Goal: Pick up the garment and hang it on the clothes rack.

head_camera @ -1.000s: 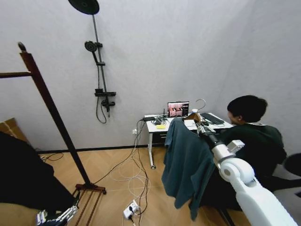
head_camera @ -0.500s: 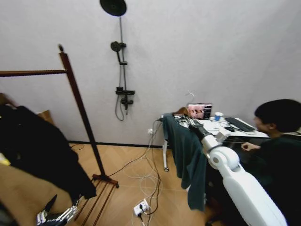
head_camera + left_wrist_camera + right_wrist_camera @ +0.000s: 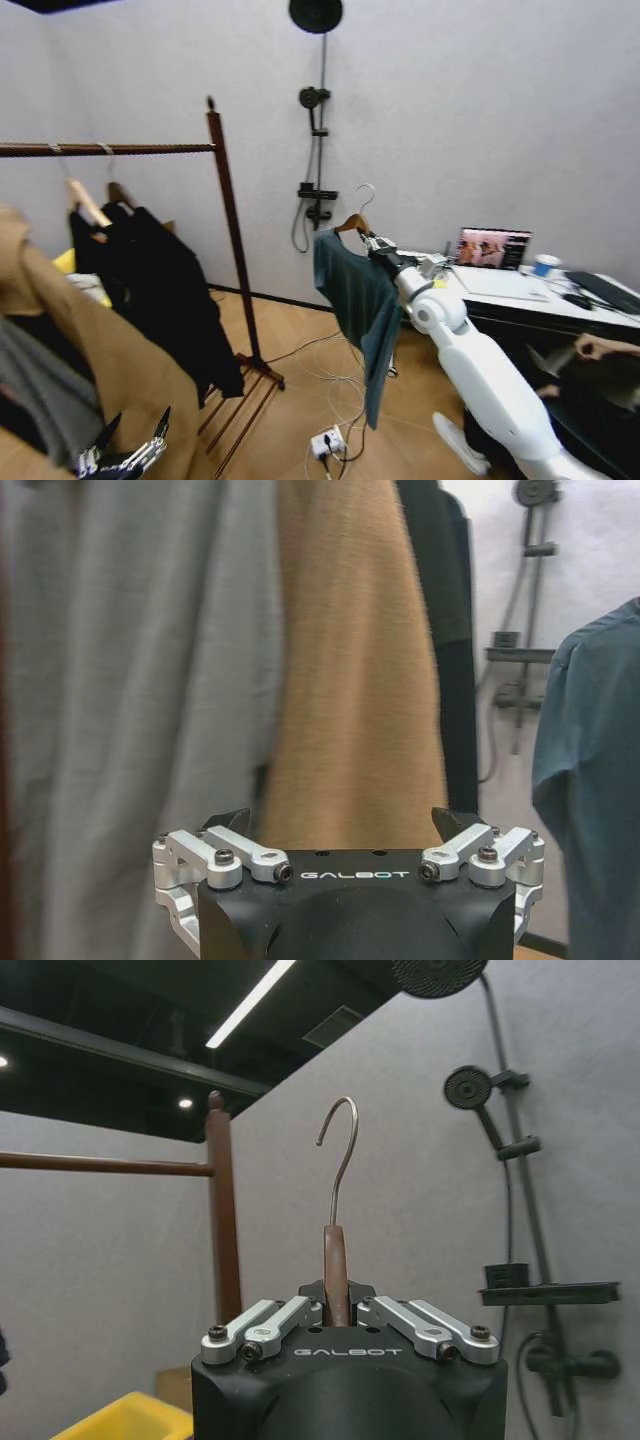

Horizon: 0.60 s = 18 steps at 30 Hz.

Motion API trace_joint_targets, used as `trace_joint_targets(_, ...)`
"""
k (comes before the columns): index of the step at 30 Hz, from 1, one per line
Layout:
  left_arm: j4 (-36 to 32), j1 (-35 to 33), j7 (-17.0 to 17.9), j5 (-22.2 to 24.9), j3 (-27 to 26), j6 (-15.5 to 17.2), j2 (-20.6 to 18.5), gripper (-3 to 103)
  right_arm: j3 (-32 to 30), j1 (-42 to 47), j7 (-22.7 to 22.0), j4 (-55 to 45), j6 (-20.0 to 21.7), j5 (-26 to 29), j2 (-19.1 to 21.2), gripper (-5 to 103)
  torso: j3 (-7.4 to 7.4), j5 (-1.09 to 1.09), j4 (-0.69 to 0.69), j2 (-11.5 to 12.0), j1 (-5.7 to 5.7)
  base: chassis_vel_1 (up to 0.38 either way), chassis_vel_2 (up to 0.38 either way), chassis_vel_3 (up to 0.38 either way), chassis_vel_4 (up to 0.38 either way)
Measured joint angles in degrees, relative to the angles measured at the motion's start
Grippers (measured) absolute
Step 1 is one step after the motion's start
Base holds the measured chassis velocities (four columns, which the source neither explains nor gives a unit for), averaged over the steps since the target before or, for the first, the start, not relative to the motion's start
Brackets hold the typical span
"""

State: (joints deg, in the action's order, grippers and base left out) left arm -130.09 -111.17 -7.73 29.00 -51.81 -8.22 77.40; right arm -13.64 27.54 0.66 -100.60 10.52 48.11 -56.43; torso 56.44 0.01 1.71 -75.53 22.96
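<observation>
Teal garment [image 3: 358,300] hangs from a wooden hanger [image 3: 350,224], metal hook [image 3: 367,192] upright above it. Right gripper [image 3: 372,243] is clamped narrow on the hanger's neck, arm stretched forward from the right of the scene. Garment is held in the air, right of the clothes rack [image 3: 228,230] and apart from it, with the far wall behind. Cloth drapes down well below the gripper, its hem above the wooden floor [image 3: 300,350].

Right wrist view: the fingers [image 3: 270,1322] close in from both sides on the brown hanger neck [image 3: 336,1275]; the hook [image 3: 342,1155] rises straight above. Rack post [image 3: 225,1220] and its top bar [image 3: 100,1164] stand beyond, off to one side of the hook.

Rack: dark reddish-brown, knob-topped post, horizontal bar running off to the left. On the bar hang a black coat [image 3: 165,290], a tan coat [image 3: 110,380] and, nearest, a grey piece [image 3: 40,400].

Left gripper [image 3: 120,460] sits low at the near left, in front of the tan coat. Left wrist view: its fingers [image 3: 230,823] stand wide apart, nothing between them; grey cloth [image 3: 140,680] and tan cloth [image 3: 360,680] just ahead, the teal garment [image 3: 590,780] farther off.

Shower fitting [image 3: 318,150] on the far wall. Desk [image 3: 520,295] with a laptop [image 3: 492,248] at far right.
</observation>
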Motion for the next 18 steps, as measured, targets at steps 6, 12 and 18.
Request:
trace_joint_targets(6,0.0,0.0,0.0,0.0,0.0,0.0,0.0,100,1.14,-1.52,1.25,0.83,-0.09,0.05,-0.36,10,0.11,-0.01,-0.01,-0.23,0.09,0.128,0.127,0.125,0.12)
trace_joint_targets(12,0.0,0.0,0.02,0.0,0.0,0.0,0.0,100,1.69,-2.27,1.57,1.13,-0.12,-0.15,-0.77,10,1.23,0.0,-0.01,-2.48,1.18,0.069,0.081,0.083,0.089)
trace_joint_targets(18,0.0,0.0,0.01,0.0,0.0,0.0,0.0,100,2.3,-3.07,1.72,0.82,-0.09,-0.43,-0.14,10,2.33,-0.01,0.03,-4.62,2.25,0.009,0.004,0.004,0.004)
